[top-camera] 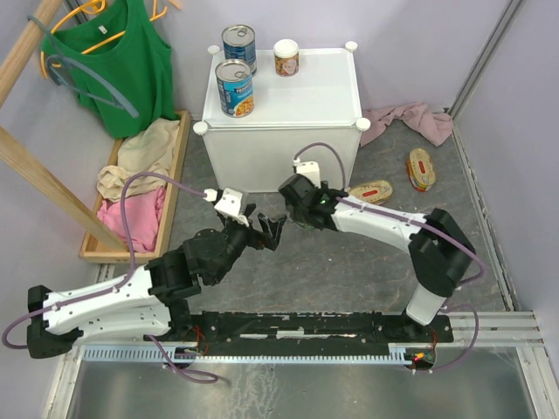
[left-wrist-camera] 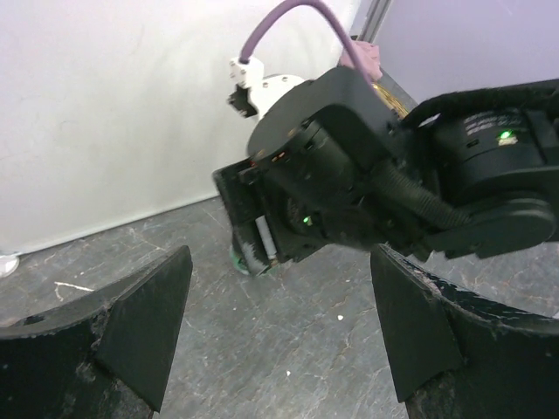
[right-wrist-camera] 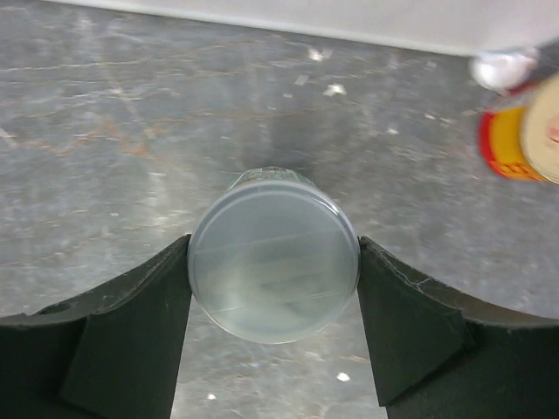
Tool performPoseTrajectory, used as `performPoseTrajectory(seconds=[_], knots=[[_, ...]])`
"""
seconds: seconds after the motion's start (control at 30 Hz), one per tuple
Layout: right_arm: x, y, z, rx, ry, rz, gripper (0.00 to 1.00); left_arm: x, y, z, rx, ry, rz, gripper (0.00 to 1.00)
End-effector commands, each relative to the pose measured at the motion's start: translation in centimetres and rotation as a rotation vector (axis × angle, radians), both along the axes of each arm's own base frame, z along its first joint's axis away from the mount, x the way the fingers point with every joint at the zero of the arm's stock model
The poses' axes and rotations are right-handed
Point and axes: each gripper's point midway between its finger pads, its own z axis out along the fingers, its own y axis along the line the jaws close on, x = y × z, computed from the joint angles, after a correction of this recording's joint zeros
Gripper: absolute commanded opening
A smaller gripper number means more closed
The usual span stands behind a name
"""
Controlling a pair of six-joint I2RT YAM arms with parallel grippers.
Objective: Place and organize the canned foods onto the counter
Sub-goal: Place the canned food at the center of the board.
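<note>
Labels unreadable: tall cans (top-camera: 236,87) blue, tins (top-camera: 422,168) red; right tool (right-wrist-camera: 273,266) clamps can (right-wrist-camera: 272,292).

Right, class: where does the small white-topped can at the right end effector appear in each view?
Right wrist: the small white-topped can sits dead centre, between the fingers.
Top external: hidden beneath the right end effector, before the white cabinet.
Left wrist: only a sliver, it seems, below that end effector.
Shared landmark: that cabinet's front wall, in all three.
</note>
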Motion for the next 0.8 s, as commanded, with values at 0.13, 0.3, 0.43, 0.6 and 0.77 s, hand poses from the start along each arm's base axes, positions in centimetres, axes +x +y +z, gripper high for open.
performPoseTrajectory(seconds=[0.13, 0.3, 0.43, 0.6, 0.77], knots=[[2.3, 7.7, 3.6, 0.098, -0.129, 0.043, 0.01, -0.1, 3.2, 1.3, -0.097, 0.013, 0.089, 0.88], [2.4, 9.1, 2.4, 0.089, -0.101, 0.063, 0.01, -0.2, 4.0, 1.1, -0.088, 0.018, 0.111, 0.88], [2.2, 9.1, 1.1, 0.064, -0.077, 0.066, 0.01, -0.2, 4.4, 1.2, -0.086, 0.019, 0.121, 0.88], [1.8, 8.9, 0.2, 0.06, -0.057, 0.071, 0.01, -0.1, 4.7, 1.1, -0.084, 0.021, 0.132, 0.88], [1.4, 8.8, -0.3, 0.064, -0.045, 0.078, 0.01, -0.1, 4.7, 0.8, -0.075, 0.03, 0.137, 0.88]])
